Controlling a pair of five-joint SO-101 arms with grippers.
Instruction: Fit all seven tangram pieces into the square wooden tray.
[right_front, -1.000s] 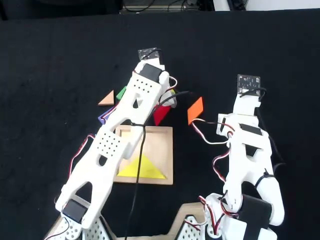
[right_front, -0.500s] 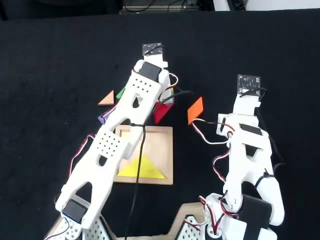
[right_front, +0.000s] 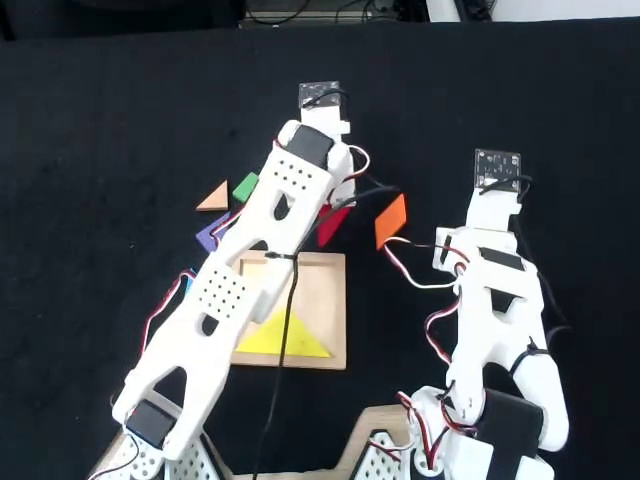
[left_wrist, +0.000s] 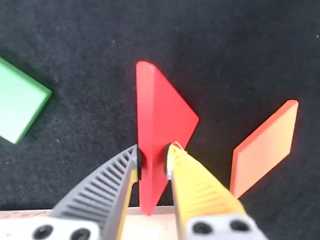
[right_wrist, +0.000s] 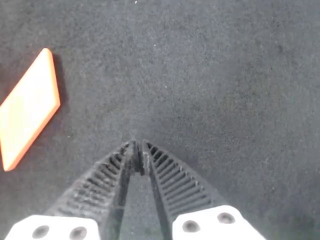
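- Centrally, the tray (right_front: 325, 290) lies on the black table (right_front: 100, 150), with a yellow triangle (right_front: 285, 338) flat in its near part.
- Past the tray's far edge, the left gripper (left_wrist: 152, 161) pinches the red triangle (left_wrist: 160, 110), its fingers clamped on the piece's two faces.
- Off to the right, the right gripper (right_wrist: 138, 154) hangs over bare cloth, fingers pressed together with nothing between them.
- Just beside the red triangle, not touching it, lies the orange piece (right_front: 391, 220).
- Beyond the tray's far left corner lie the green square (right_front: 245, 186), tan triangle (right_front: 212, 197) and purple piece (right_front: 212, 236).
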